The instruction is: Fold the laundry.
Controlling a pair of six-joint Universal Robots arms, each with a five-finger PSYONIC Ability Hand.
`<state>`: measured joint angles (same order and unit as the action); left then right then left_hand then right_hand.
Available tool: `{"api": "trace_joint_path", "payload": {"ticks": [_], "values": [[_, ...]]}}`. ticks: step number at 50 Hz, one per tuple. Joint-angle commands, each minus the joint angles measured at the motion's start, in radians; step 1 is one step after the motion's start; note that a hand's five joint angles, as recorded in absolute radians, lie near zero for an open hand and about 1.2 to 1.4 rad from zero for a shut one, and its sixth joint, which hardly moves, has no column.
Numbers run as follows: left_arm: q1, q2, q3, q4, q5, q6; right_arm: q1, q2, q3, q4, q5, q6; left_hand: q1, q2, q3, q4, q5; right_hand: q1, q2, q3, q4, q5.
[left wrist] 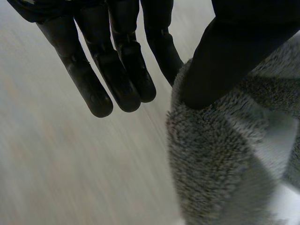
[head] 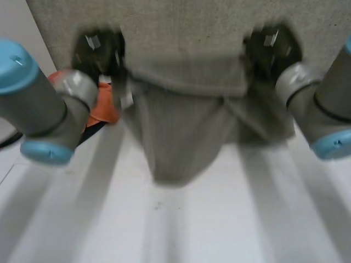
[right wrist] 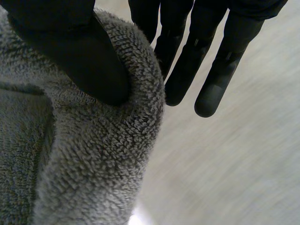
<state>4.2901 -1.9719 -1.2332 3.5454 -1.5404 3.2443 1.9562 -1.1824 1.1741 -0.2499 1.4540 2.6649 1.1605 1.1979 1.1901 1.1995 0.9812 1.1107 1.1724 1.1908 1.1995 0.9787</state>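
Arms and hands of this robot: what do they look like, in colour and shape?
The left arm and right arm are thick grey cylinders with rounded light-blue end caps. The left hand and right hand are matte black, with long, round-tipped fingers and a broader, blunt thumb, dark against the grey fleecy towel.

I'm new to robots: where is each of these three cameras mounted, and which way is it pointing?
Head view: sits between and behind the arms, looking down at the white table; shows the left arm and right arm, holding a grey towel.
Left wrist view: sits on the left wrist, looking along the left hand; its thumb pinches the grey towel's edge.
Right wrist view: sits on the right wrist, looking along the right hand, which pinches likewise.
Shared: all three show the grey towel.
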Motion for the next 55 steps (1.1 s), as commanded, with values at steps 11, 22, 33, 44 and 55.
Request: {"api": "trace_joint_path", "payload": {"ticks": [11, 22, 33, 44, 55], "values": [[0.02, 0.177, -0.225, -0.014, 0.074, -0.051, -0.097, 0.062, -0.151, 0.327, -0.366, -0.032, 0.236, 0.198, 0.206, 0.197, 0.241, 0.286, 0.224, 0.205, 0.197, 0.243], [-0.02, 0.12, -0.515, 0.053, 0.134, -0.014, -0.037, 0.288, -0.116, 0.641, -0.299, -0.534, 0.236, 0.198, 0.206, 0.197, 0.241, -0.095, -0.156, -0.175, -0.183, -0.137], [-0.015, 0.146, -0.52, 0.046, 0.125, 0.008, -0.028, 0.147, 0.071, 0.138, -0.13, -0.024, 0.236, 0.198, 0.206, 0.197, 0.241, -0.936, -0.998, -1.016, -1.025, -0.979], [-0.004, 0.287, -0.491, -0.042, 0.125, -0.015, -0.146, -0.163, 0.406, 0.265, -0.109, 0.296, 0.236, 0.198, 0.206, 0.197, 0.241, -0.658, -0.719, -0.738, -0.746, -0.7], [-0.033, 0.335, -0.424, -0.117, 0.121, -0.055, -0.077, -0.2, 0.754, 0.198, -0.175, 0.417, 0.236, 0.198, 0.206, 0.197, 0.241, -0.622, -0.684, -0.702, -0.711, -0.665]]}}
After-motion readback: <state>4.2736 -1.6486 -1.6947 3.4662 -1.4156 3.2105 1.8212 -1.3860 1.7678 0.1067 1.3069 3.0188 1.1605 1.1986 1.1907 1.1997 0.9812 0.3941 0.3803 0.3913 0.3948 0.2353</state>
